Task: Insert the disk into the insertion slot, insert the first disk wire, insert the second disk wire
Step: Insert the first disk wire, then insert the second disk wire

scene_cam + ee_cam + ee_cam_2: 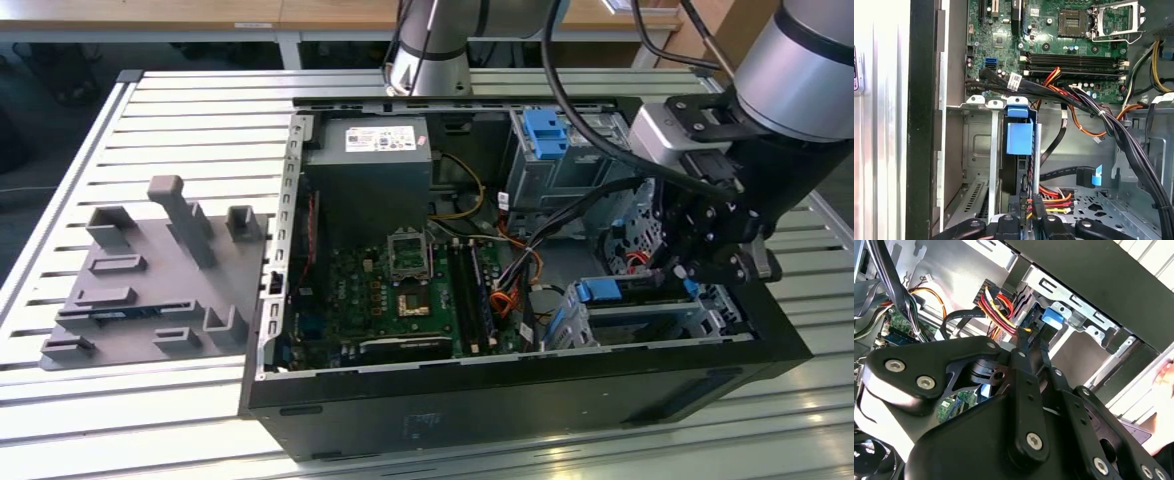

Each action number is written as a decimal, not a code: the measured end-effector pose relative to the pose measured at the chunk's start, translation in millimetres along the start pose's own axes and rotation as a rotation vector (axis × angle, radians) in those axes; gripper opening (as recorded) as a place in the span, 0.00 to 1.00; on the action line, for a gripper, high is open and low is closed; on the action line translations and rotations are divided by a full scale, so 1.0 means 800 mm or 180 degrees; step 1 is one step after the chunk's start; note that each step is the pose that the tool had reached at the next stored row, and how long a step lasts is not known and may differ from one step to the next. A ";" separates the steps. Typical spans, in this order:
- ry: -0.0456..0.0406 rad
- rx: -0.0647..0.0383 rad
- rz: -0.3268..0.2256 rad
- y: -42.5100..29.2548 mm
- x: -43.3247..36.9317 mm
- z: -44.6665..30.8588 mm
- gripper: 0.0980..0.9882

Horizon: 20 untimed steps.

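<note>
One disk wire (1053,203), red and yellow, sat at my part-open gripper (1026,222) just beside the disk (1019,137), which I saw seated in the insertion slot (979,150).

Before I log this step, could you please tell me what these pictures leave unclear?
Exterior view: the gripper covers one end of the disk in the insertion slot.
First wrist view: the red and yellow wires hide the disk's ports.
Second wrist view: the gripper's linkage blocks where those wires end.

Slatted metal table (160,110); wooden desks (200,12) behind.
</note>
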<state>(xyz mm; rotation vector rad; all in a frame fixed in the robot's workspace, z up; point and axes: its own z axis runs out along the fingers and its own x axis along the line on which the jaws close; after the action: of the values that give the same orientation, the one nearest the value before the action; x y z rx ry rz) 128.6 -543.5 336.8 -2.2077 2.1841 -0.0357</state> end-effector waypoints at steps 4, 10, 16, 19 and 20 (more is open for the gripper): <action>-0.0001 -0.0002 0.0000 -0.0002 0.000 -0.0026 0.07; 0.0000 -0.0003 0.0000 -0.0003 0.000 -0.0047 0.01; 0.0000 -0.0003 0.0000 -0.0003 0.000 -0.0051 0.01; 0.0000 -0.0003 0.0000 0.0003 0.000 -0.0052 0.01; 0.0000 -0.0003 0.0000 0.0011 0.000 -0.0053 0.01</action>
<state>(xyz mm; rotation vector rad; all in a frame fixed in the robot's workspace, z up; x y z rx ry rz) 127.6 -543.5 341.0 -2.2081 2.1846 -0.0349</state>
